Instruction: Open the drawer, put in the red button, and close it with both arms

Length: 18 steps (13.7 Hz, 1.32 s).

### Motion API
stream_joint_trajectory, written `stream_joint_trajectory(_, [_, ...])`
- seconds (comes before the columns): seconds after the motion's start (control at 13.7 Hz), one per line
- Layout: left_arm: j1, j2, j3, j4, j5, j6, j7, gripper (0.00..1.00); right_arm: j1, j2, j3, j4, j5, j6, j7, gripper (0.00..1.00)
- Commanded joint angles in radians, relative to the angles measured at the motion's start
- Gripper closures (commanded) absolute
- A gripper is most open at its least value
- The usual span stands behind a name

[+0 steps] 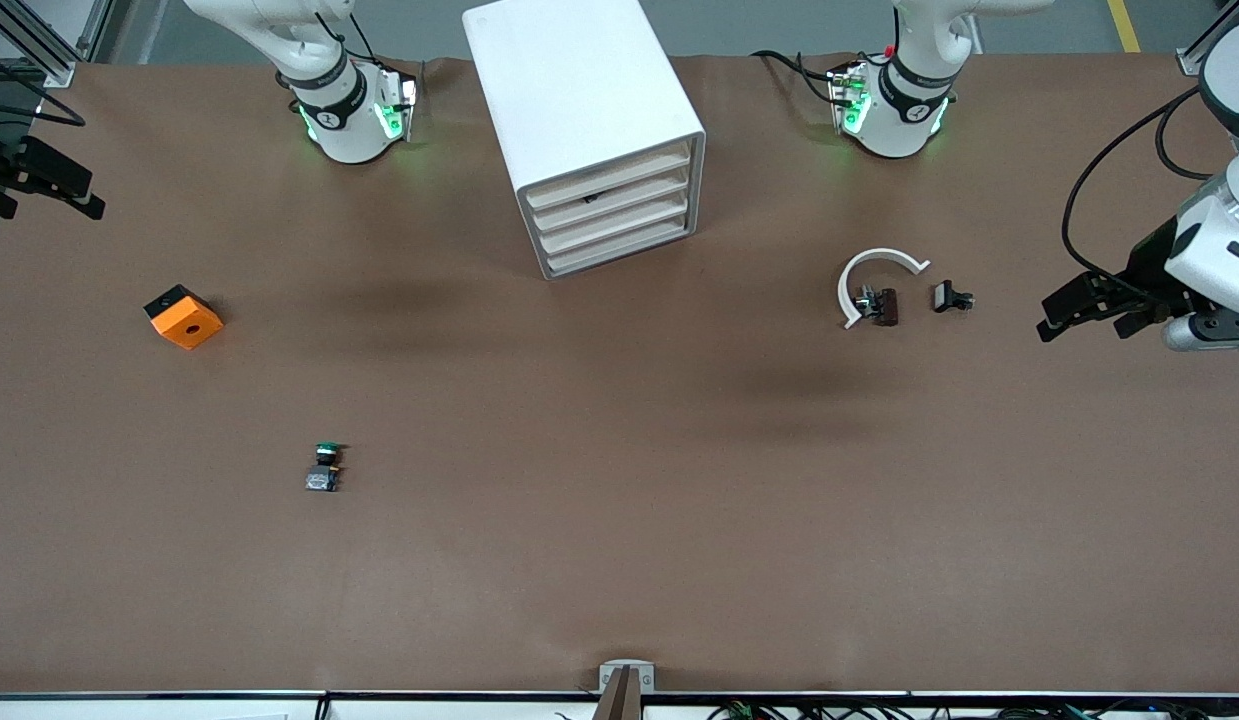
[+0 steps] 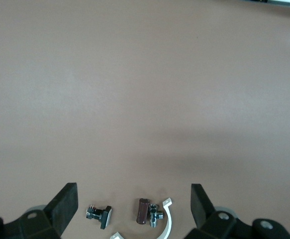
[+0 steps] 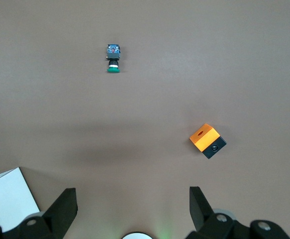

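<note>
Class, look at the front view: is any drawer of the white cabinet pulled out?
No: all four drawer fronts of the white cabinet sit flush with its face, none sticking out over the table.

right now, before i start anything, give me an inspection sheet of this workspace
surface: brown table, flat.
job's things: white drawer cabinet, drawers look shut; red button, on its side inside the white curved piece.
clutter: green button; orange box; white curved piece; small dark part beside it.
grippers: left gripper open over the small parts; right gripper open over the right arm's end of the table.
cables: black cable on the left arm.
surroundings: grey floor by the arm bases.
</note>
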Motion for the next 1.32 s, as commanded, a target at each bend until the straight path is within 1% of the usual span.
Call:
stream_joint_trajectory(0.0, [-0.006, 0.015, 0.013, 0.04, 0.017, -0.015, 0.012, 0.0, -0.002, -0.012, -0.005, -0.004, 0.012, -0.005, -0.004, 0.0])
stream_joint_trajectory(0.22, [0.002, 0.017, 0.006, 0.067, 0.019, -0.018, 0.005, 0.0, -0.005, -0.012, -0.005, -0.004, 0.01, 0.007, -0.008, 0.0])
stream_joint_trajectory(0.29, [0.011, 0.017, -0.01, 0.073, 0.019, -0.018, 0.002, 0.0, -0.005, -0.012, -0.005, -0.006, 0.01, 0.007, -0.008, 0.0])
stream_joint_trajectory(0.44, [0.075, 0.023, -0.084, 0.077, 0.019, -0.018, -0.001, 0.0, -0.005, -0.012, -0.005, -0.007, 0.01, 0.01, -0.008, 0.0])
stream_joint_trajectory(0.95, [0.074, 0.021, -0.087, 0.087, 0.02, -0.021, 0.005, 0.0, -0.005, -0.01, -0.005, -0.016, 0.01, 0.037, -0.008, 0.0])
stream_joint_trajectory(1.17, [0.071, 0.01, -0.101, 0.09, 0.079, -0.039, -0.005, 0.0, -0.005, -0.01, -0.005, -0.019, 0.01, 0.04, -0.008, 0.0])
stream_joint_trajectory(1.24, [0.074, 0.004, -0.109, 0.103, 0.082, -0.05, -0.005, 0.0, -0.005, -0.01, -0.005, -0.024, 0.01, 0.041, -0.01, 0.0])
